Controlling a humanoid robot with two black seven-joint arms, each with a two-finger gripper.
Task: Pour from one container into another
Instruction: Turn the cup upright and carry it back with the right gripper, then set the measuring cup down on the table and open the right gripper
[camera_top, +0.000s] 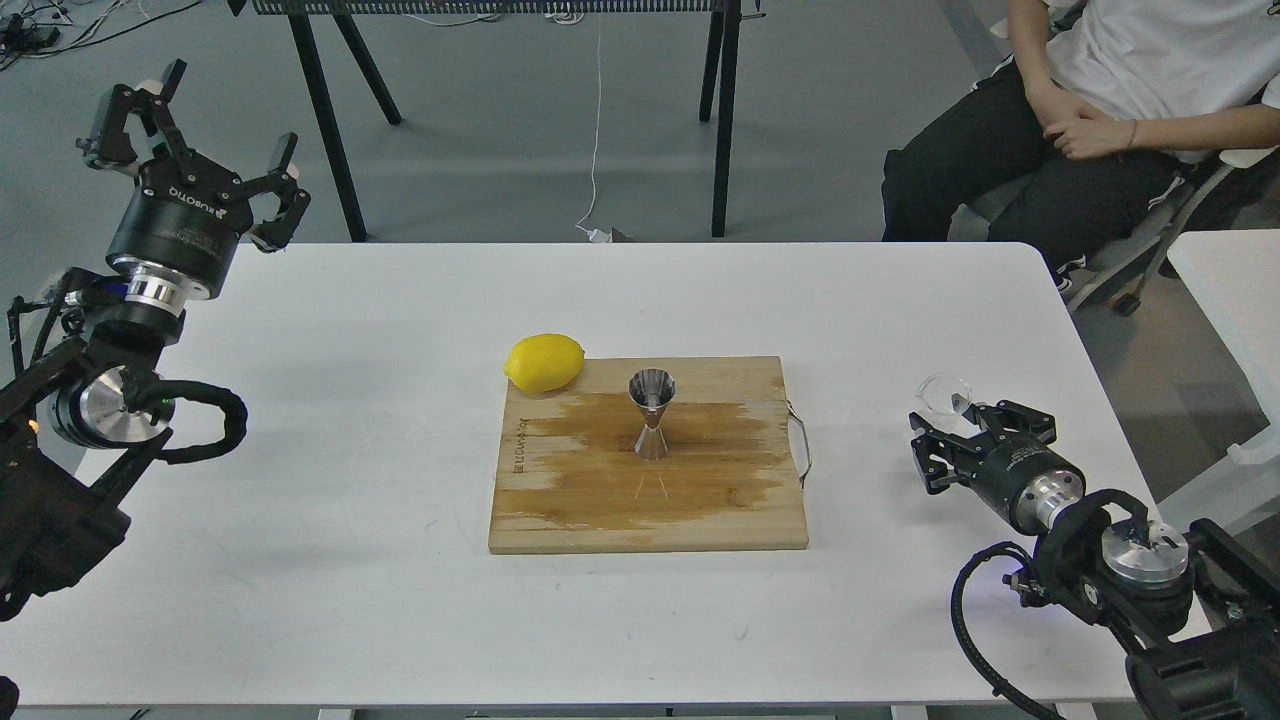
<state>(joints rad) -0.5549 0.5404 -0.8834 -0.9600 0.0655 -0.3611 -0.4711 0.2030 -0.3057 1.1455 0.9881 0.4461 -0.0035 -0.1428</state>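
Right now the left gripper (190, 125) is raised above the table's far left corner, its fingers (283, 195) spread wide apart with nothing between them. Well off to its right and nearer the robot, the steel jigger (651, 415) stands upright on the wooden cutting board (560, 500), roughly at the board's middle, on a darker wet-looking stain. A lemon (544, 362) rests at the board's far left corner, partly over the edge, between the left gripper and the jigger but apart from both.

The right gripper (950, 440) sits low over the white table (350, 400) near its right edge, well to the right of the board. Its fingers are parted. The clear glass cup (946, 392) is right at its fingertips, on the side away from the robot; whether the fingers actually pinch the glass or merely sit against it cannot be told. The cup looks tilted, and whether it holds anything is unclear.

Beyond the right gripper, past the table's far corner, a seated person (1090, 110) rests folded hands on their lap.
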